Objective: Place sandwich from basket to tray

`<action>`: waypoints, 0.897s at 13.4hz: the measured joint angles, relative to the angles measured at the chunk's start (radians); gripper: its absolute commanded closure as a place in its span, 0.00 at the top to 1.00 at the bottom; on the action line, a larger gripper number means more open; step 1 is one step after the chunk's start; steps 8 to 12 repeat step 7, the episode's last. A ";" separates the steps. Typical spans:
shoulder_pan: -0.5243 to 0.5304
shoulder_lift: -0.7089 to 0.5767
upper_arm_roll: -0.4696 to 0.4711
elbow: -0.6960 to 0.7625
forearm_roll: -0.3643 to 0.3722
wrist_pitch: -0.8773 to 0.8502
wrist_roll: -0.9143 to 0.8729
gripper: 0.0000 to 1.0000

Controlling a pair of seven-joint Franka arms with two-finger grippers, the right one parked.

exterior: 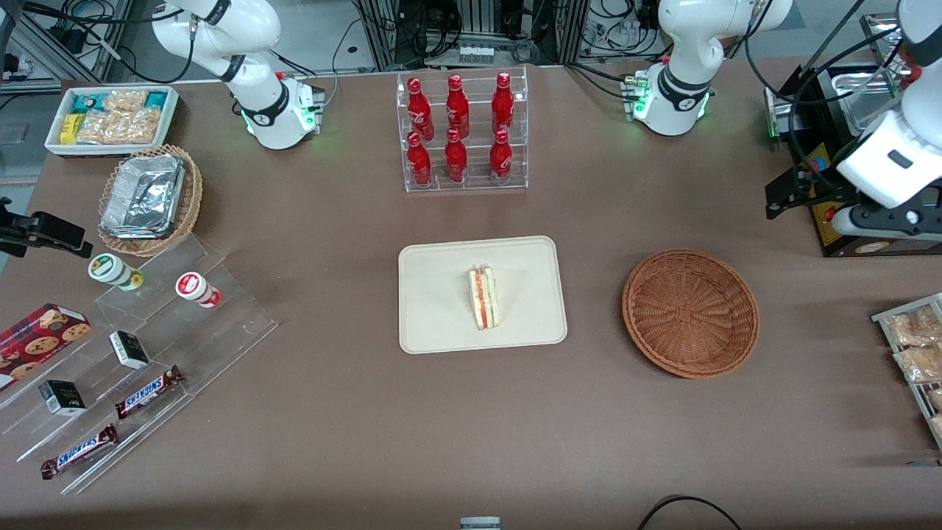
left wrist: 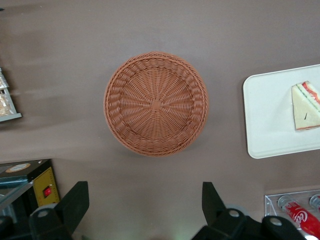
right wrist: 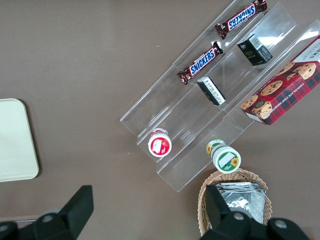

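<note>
The sandwich (exterior: 484,297) lies on the cream tray (exterior: 441,309) in the middle of the table, its red and green filling edge showing. It also shows in the left wrist view (left wrist: 306,106) on the tray (left wrist: 267,115). The reddish-brown wicker basket (exterior: 690,313) stands beside the tray toward the working arm's end, with nothing in it; the left wrist view (left wrist: 156,104) shows the same. My left gripper (exterior: 781,197) hangs high above the table, farther from the front camera than the basket, near a black appliance. It is open and holds nothing (left wrist: 144,192).
A clear rack of red bottles (exterior: 462,132) stands farther from the front camera than the tray. A black appliance (exterior: 831,147) and a rack of snack bags (exterior: 912,353) sit at the working arm's end. A clear stepped stand (exterior: 140,368), a foil-filled basket (exterior: 151,199) and a white bin (exterior: 114,118) sit toward the parked arm's end.
</note>
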 measured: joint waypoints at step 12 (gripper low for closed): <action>0.001 -0.032 0.001 -0.018 0.004 -0.001 -0.018 1.00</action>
